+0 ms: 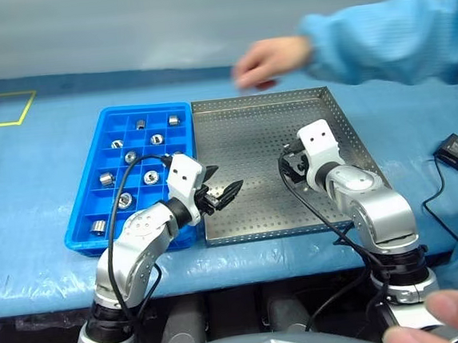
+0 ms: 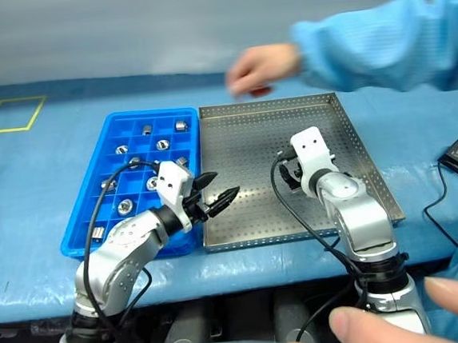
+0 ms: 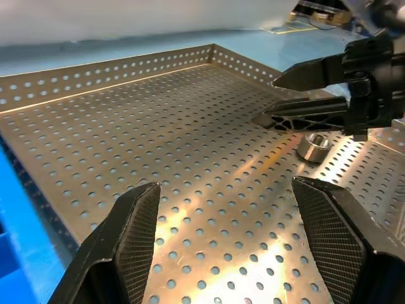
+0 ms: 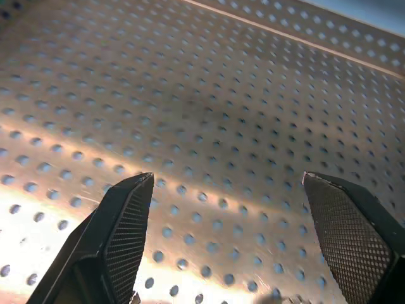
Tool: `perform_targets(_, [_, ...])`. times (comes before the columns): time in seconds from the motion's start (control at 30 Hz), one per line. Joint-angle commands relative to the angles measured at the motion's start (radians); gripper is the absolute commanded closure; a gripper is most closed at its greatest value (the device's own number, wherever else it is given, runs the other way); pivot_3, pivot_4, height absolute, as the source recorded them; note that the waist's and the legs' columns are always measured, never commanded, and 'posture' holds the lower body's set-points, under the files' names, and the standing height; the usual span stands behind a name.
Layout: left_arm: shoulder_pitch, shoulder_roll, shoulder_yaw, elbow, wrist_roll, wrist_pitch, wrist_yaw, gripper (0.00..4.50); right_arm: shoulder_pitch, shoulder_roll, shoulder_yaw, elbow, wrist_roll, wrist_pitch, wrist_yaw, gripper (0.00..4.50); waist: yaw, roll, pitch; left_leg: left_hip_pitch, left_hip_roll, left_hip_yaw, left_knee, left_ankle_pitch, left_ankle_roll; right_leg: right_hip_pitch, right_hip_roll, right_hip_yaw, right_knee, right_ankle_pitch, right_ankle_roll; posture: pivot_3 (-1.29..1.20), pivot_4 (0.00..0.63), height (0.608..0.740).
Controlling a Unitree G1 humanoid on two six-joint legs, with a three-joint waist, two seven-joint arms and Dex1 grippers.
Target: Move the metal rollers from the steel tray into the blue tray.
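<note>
Left wrist view: both grippers gape wide over steel tray's bare floor, one roller near.

A cleanroom-style lab: blue-covered bench, person's blue gown sleeve.

Bright, even overhead light throws warm glare streaks across the steel tray floor in both wrist views, while a person's hand at the far rim is motion-blurred, like the near fingers.
</note>
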Motion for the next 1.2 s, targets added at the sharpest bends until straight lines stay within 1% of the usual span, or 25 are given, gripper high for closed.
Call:
perform_targets(0.03, [-0.020, -0.001, -0.026, -0.002, -0.005, -0.028, -0.029, 0.87, 0.018, 0.026, -0.045, 0.003, -0.035, 0.002, -0.069, 0.53, -0.010, 0.003, 0.001, 0.000, 0.000, 0.001, 0.001, 0.000, 0.001, 0.000, 0.000, 0.001, 0.000, 0.001, 0.002, -0.06, 0.150, 0.740])
perform_targets(0.13, [-0.021, 0.001, -0.036, 0.003, 0.000, -0.026, -0.032, 0.87, 0.036, 0.055, -0.084, 0.021, -0.046, -0.001, -0.113, 0.53, -0.019, 0.006, 0.003, 0.000, -0.001, 0.005, 0.004, -0.001, 0.004, -0.001, -0.001, 0.006, 0.000, 0.001, 0.006, -0.07, 0.150, 0.740])
perform_targets(0.27, [-0.013, 0.009, -0.043, 0.008, 0.010, -0.024, -0.034, 0.87, 0.039, 0.098, -0.131, 0.058, -0.022, 0.001, -0.123, 0.53, -0.025, 0.011, 0.004, 0.000, -0.005, 0.012, 0.006, -0.001, 0.011, -0.002, -0.003, 0.017, 0.000, 0.004, 0.015, -0.06, 0.150, 0.740])
perform_targets(0.43, [-0.003, 0.019, -0.035, 0.001, 0.012, -0.021, -0.023, 0.87, 0.037, 0.127, -0.145, 0.089, -0.009, 0.010, -0.124, 0.53, -0.024, 0.014, 0.005, -0.001, -0.018, 0.021, 0.006, 0.000, 0.025, -0.004, -0.018, 0.024, -0.001, 0.006, 0.025, -0.05, 0.150, 0.740])
perform_targets(0.53, [0.002, 0.025, -0.029, -0.004, 0.013, -0.020, -0.017, 0.87, 0.036, 0.134, -0.143, 0.096, -0.009, 0.010, -0.126, 0.53, -0.023, 0.014, 0.005, -0.003, -0.026, 0.021, 0.006, 0.000, 0.031, -0.004, -0.026, 0.024, -0.003, 0.008, 0.028, -0.04, 0.150, 0.740])
perform_targets(0.63, [0.006, 0.030, -0.021, -0.007, 0.011, -0.018, -0.011, 0.87, 0.033, 0.139, -0.141, 0.109, -0.015, 0.000, -0.134, 1.12, -0.022, 0.014, 0.005, -0.004, -0.031, 0.021, 0.006, -0.001, 0.036, -0.003, -0.032, 0.024, -0.004, 0.008, 0.033, -0.04, 0.150, 0.740])
perform_targets(0.73, [0.007, 0.034, -0.019, -0.009, 0.010, -0.015, -0.006, 0.87, 0.034, 0.142, -0.133, 0.110, -0.016, 0.001, -0.135, 2.03, -0.020, 0.015, 0.005, -0.006, -0.033, 0.021, 0.006, -0.001, 0.038, -0.003, -0.034, 0.024, -0.008, 0.010, 0.037, -0.04, 0.150, 0.740])
perform_targets(0.8, [0.007, 0.037, -0.017, -0.010, 0.011, -0.014, -0.003, 0.87, 0.038, 0.143, -0.126, 0.102, -0.013, -0.003, -0.129, 2.03, -0.020, 0.014, 0.005, -0.007, -0.033, 0.021, 0.006, -0.001, 0.038, -0.003, -0.034, 0.023, -0.011, 0.010, 0.037, -0.04, 0.150, 0.740])
perform_targets(0.83, [0.007, 0.039, -0.014, -0.010, 0.011, -0.013, 0.000, 0.87, 0.039, 0.141, -0.119, 0.097, -0.011, -0.003, -0.124, 2.55, -0.021, 0.015, 0.005, -0.007, -0.033, 0.021, 0.006, -0.002, 0.038, -0.003, -0.034, 0.023, -0.012, 0.011, 0.038, -0.04, 0.150, 0.740])
perform_targets(0.87, [0.007, 0.040, -0.013, -0.010, 0.011, -0.012, 0.001, 0.87, 0.040, 0.140, -0.114, 0.093, -0.010, -0.004, -0.120, 2.74, -0.021, 0.015, 0.005, -0.007, -0.033, 0.021, 0.006, -0.002, 0.038, -0.002, -0.034, 0.023, -0.013, 0.011, 0.038, -0.04, 0.150, 0.740])
perform_targets(1.03, [0.033, 0.070, 0.053, -0.038, 0.001, -0.005, 0.019, 0.87, 0.035, 0.139, -0.023, -0.007, 0.049, -0.007, -0.026, 2.79, -0.030, 0.015, 0.005, -0.007, -0.032, 0.021, 0.004, -0.001, 0.038, -0.003, -0.033, 0.022, -0.013, 0.011, 0.038, -0.04, 0.150, 0.740])
perform_targets(1.2, [0.074, 0.116, 0.141, -0.076, 0.000, 0.015, 0.042, 0.87, 0.002, 0.140, 0.052, -0.075, 0.086, 0.004, 0.025, 2.79, -0.028, 0.015, 0.005, -0.007, -0.030, 0.018, 0.002, 0.000, 0.036, -0.003, -0.032, 0.019, -0.013, 0.011, 0.037, -0.01, 0.150, 0.740])
